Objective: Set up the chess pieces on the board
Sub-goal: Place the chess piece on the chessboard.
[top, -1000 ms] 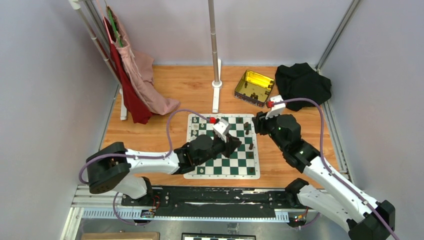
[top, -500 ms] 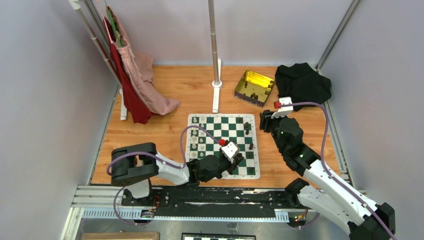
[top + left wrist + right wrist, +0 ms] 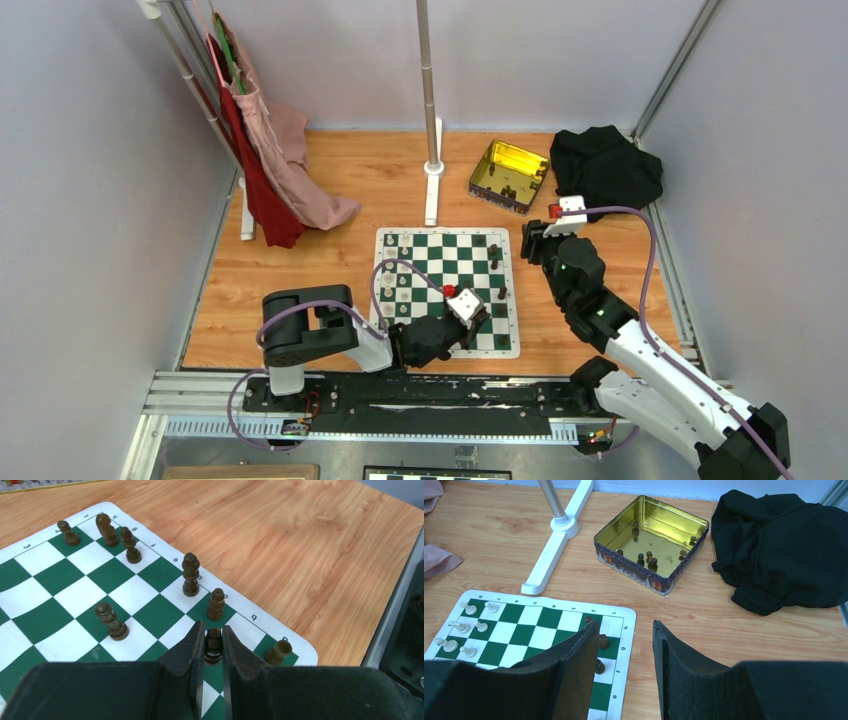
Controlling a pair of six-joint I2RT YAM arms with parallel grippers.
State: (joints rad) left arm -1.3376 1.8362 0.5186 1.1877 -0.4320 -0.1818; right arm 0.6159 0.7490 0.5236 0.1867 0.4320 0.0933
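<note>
The chess pieces [image 3: 494, 252], the dark ones, stand mostly along the right edge of the board [image 3: 445, 265] in the top view. More of them wait in the gold tin [image 3: 508, 175] on the worktop [image 3: 300, 270] beyond it. Over the last second the left arm has pulled back toward its base, its elbow folding up sharply. This has taken the left claw [image 3: 476, 320] from the board's middle to its near right corner. The right claw [image 3: 530, 245] has drifted a little off the far right edge and now hangs just beside it. I read this as the left arm carrying one piece to an unfilled square at the near end of the dark side's rows, while the right arm makes room.

In the left wrist view, the left claw [image 3: 213, 630] is clamped tight on a dark piece [image 3: 213, 649]. The fingers pinch its upper part and point down over a square near the border. I cannot tell whether its base touches the board. A squat piece [image 3: 277, 651] sits just beside it at the corner, and others run on along the edge row.

In the right wrist view, the right claw [image 3: 625, 625] gapes wide with nothing in it. It hangs over the board's far right corner and faces the gold tin [image 3: 651, 530], where a handful of dark pieces lie. The cream pieces [image 3: 464, 625] line the opposite side of the board. A black cloth [image 3: 779, 550] lies near the tin. From there the right arm looks well placed to fetch the next piece.
</note>
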